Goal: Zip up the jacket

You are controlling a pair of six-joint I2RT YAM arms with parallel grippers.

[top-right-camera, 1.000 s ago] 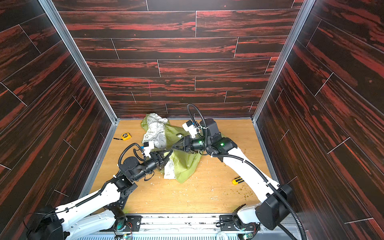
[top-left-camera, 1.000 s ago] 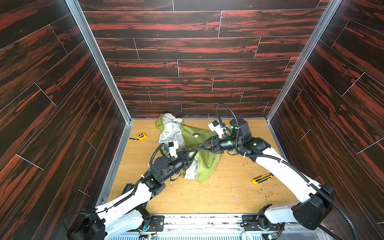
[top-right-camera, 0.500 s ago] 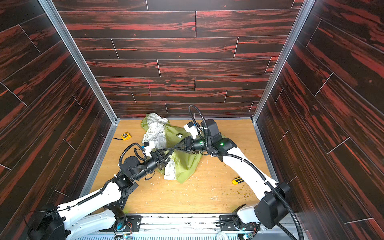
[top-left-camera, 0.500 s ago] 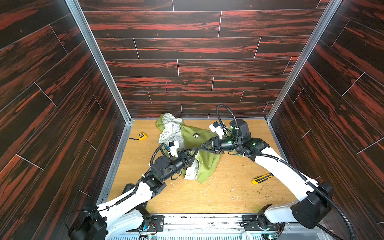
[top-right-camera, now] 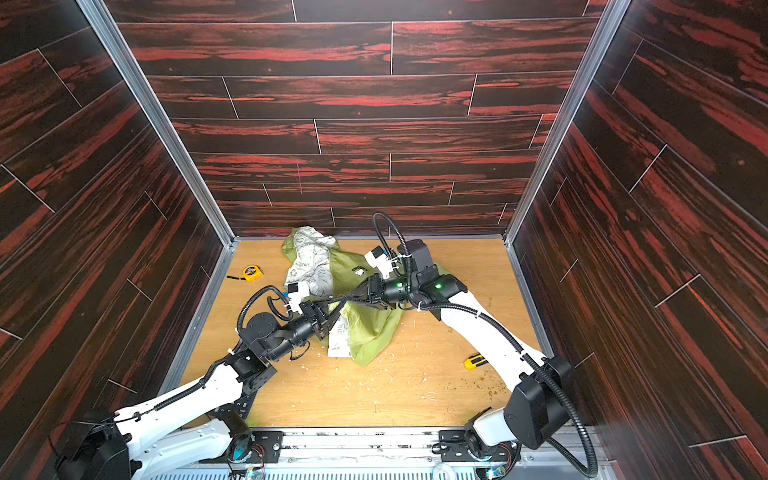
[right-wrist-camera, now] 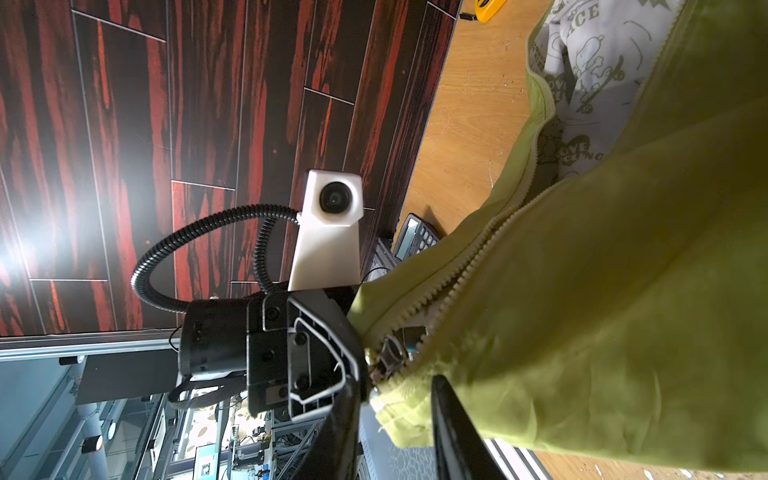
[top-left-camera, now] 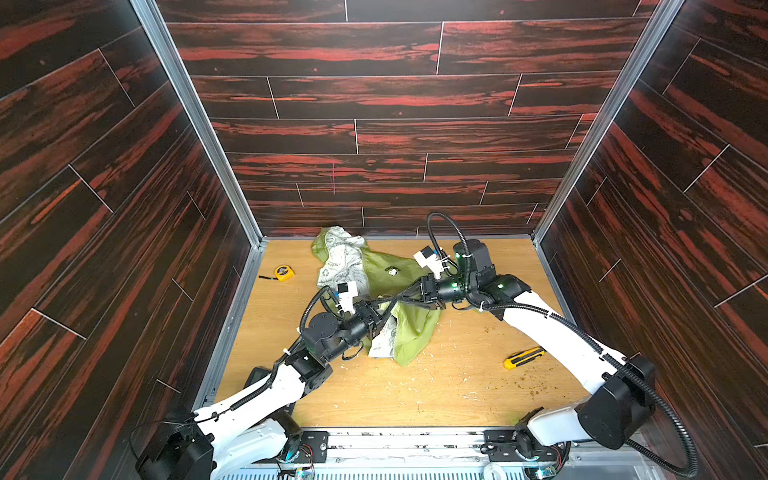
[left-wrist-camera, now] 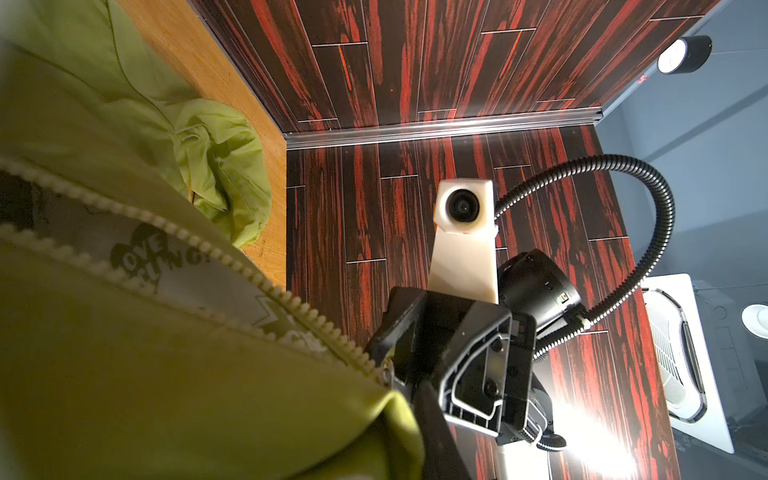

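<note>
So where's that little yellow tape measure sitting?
In both top views the tape measure lies on the table, at its far left, left of the jacket and apart from it.

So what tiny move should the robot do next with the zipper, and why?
Probably the right gripper should ease the slider a little way up the teeth while the left gripper holds the hem. The slider sits at the bottom end of the jacket, and the tooth rows above it are apart.
</note>
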